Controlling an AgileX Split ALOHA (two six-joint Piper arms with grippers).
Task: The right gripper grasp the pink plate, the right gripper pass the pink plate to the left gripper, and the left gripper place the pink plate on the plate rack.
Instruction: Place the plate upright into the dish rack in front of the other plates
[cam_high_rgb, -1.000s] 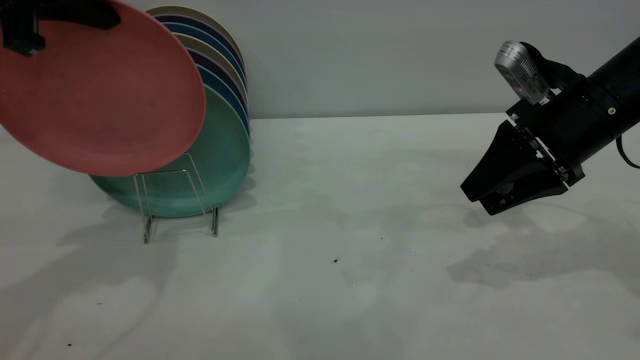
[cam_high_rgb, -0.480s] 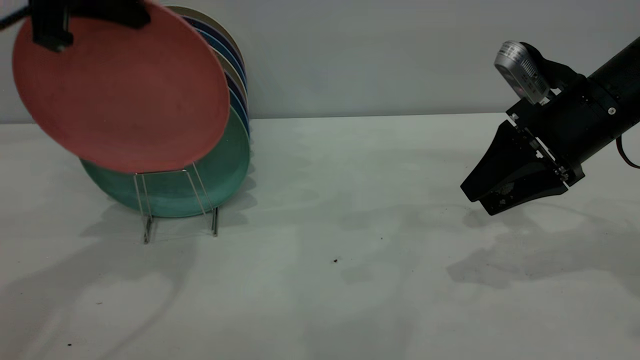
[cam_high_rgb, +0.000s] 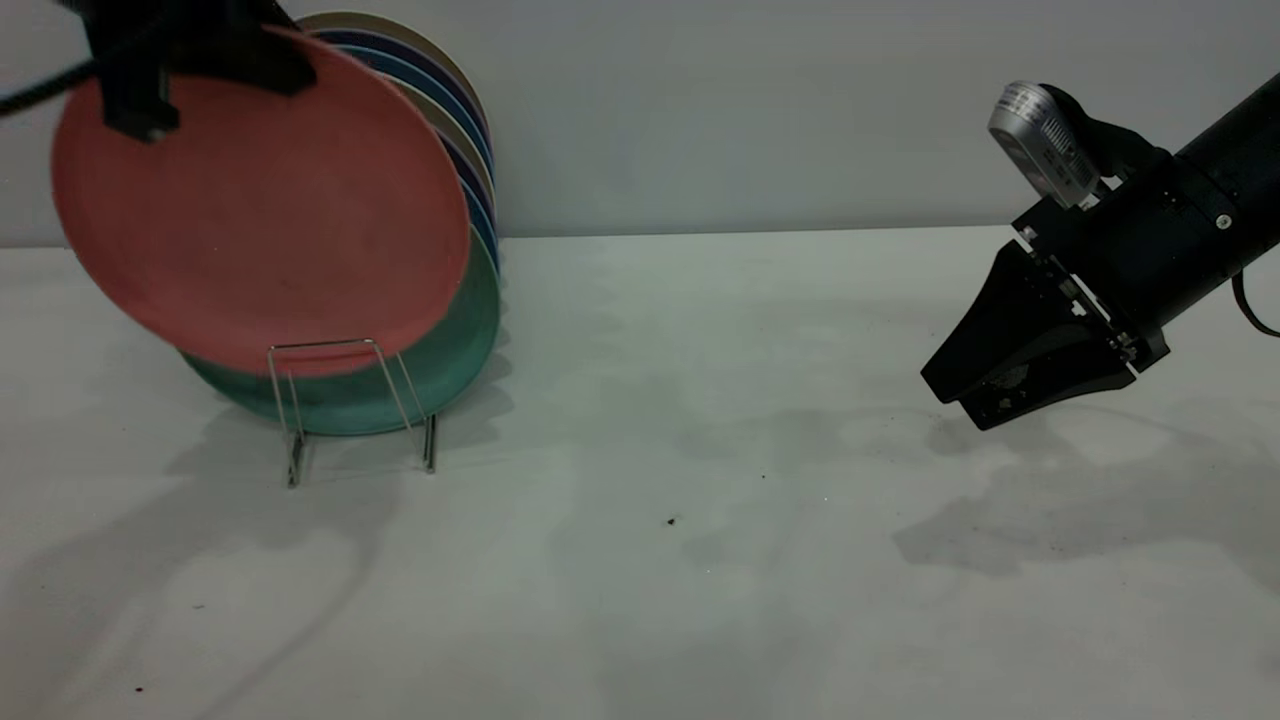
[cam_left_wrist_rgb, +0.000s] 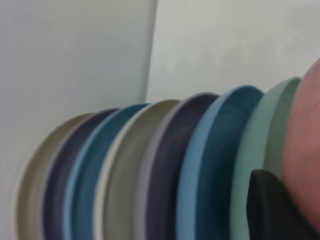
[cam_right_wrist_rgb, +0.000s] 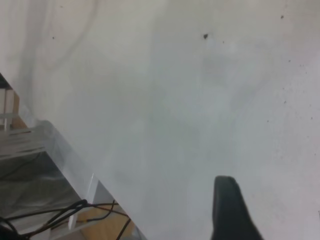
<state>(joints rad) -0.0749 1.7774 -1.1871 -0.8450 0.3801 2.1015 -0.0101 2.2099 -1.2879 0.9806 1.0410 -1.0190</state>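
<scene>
The left end effector (cam_high_rgb: 150, 75) grips the top rim of the pink plate (cam_high_rgb: 265, 200), which hangs tilted just in front of the teal-green plate (cam_high_rgb: 470, 330) at the front of the plate rack (cam_high_rgb: 345, 405), its lower edge behind the front wire loop; the right end effector (cam_high_rgb: 985, 385) hovers above the bench (cam_high_rgb: 700, 500), well apart from the rack, its jaws closed or nearly so and empty.

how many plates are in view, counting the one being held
8. The pink plate hangs from the left gripper at the plate rack; seven stand racked behind it, teal-green plate frontmost. More may be hidden.
</scene>
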